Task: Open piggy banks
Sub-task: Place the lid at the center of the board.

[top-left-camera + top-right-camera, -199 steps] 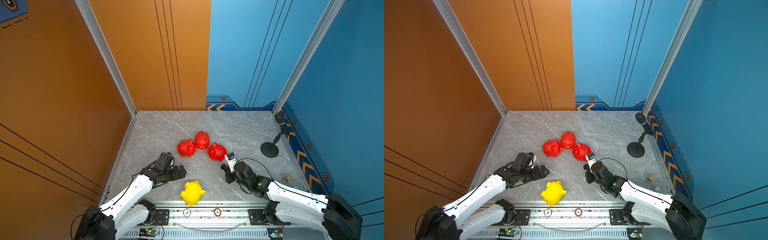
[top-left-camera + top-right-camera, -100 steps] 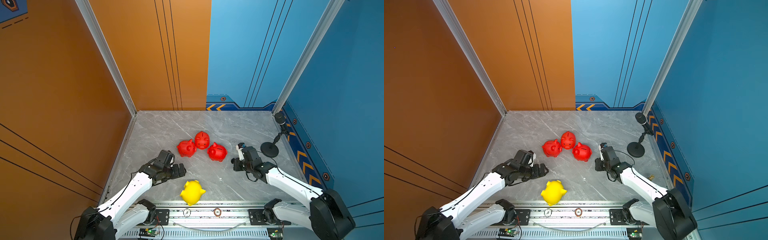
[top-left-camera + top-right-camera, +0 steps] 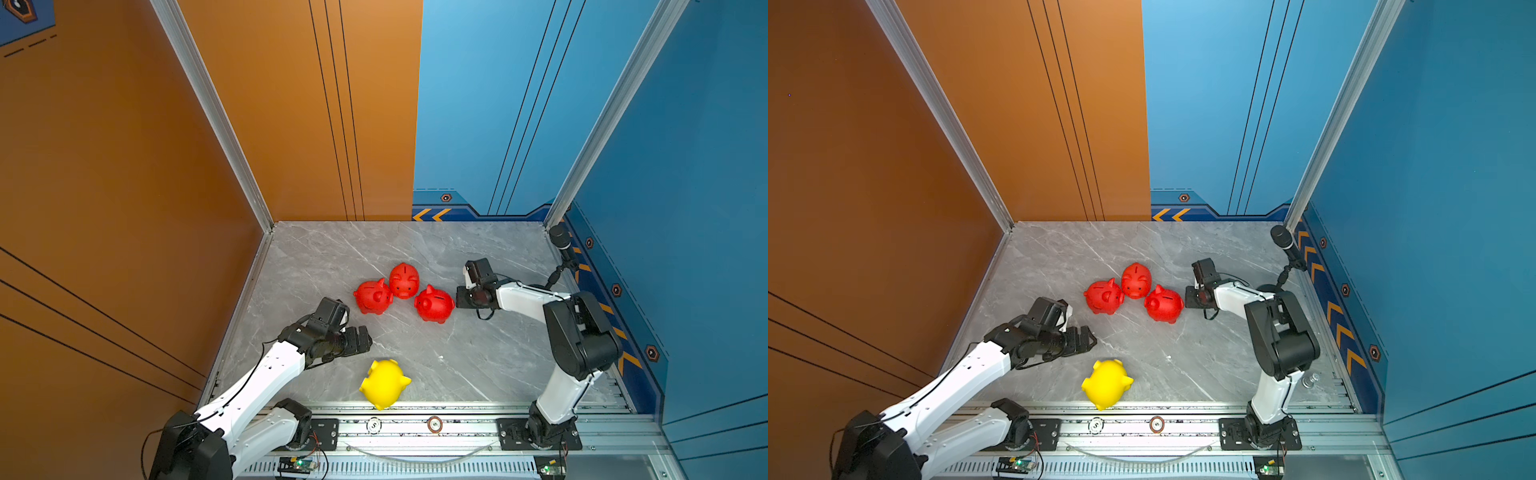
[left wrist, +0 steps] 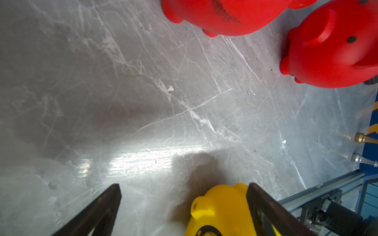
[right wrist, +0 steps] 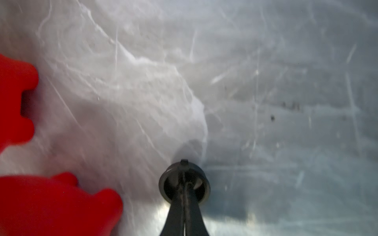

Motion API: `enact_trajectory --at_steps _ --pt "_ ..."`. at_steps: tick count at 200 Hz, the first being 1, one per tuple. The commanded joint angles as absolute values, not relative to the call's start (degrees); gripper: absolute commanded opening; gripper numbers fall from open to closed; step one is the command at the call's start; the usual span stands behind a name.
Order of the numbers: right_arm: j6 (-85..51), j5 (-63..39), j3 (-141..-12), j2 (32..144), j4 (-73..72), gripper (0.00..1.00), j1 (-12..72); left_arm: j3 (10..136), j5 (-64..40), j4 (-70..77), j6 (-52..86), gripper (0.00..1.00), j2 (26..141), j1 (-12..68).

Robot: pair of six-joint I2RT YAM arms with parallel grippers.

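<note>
Right now the work appears to sit between two pigs. The right gripper (image 5: 184, 179) is clenched on a small black round plug (image 5: 164, 185), pinching its ring between the shut fingers, low over the grey marble-patterned table (image 3: 478, 365). In both top views it sits just beside the nearest of the three red glossy plastic piggy banks (image 3: 434, 304), which stand upright in a tight cluster mid-table with coin slots up. Which bank the plug belongs to cannot be told.

The left gripper (image 4: 184, 187) is released, its jaws spread wide and grasping nothing. It hangs near the yellow glossy plastic piggy bank (image 3: 384, 384), which lies tipped over at the front edge of the table, close to the rail. The left wrist view shows a dark ring on its underside; whether that is an open hole or a seated plug is unclear.

My reading is that the step in hand is disposing of the plug. The next move calls for the right gripper to let go over bare table, clear of the red pigs, so the plug neither rolls under them nor knocks them. Then one bank must be held steady with its belly exposed.
</note>
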State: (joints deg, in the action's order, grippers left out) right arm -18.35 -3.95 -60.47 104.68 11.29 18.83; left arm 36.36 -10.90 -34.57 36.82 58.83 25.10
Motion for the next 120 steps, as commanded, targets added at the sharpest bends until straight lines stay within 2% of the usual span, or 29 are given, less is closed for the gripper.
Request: enact_trajectory --at_steps 1,40,75,120 --pt "-15.82 -1.15 -66.26 109.56 15.92 0.00 18.59 37.54 -11.95 -35.86 35.45 0.98 59.56 24.52" --pt "-15.83 -0.52 -74.49 116.00 18.97 0.01 18.80 37.79 -12.39 -35.54 35.09 0.98 61.24 24.21" --pt "-15.52 0.71 -79.76 120.09 21.97 0.13 19.12 38.05 -13.41 -35.50 34.94 0.98 61.85 23.69" --pt "-14.72 2.61 -82.42 119.38 23.77 0.27 19.59 37.89 -14.39 -35.06 34.83 0.98 62.32 23.12"
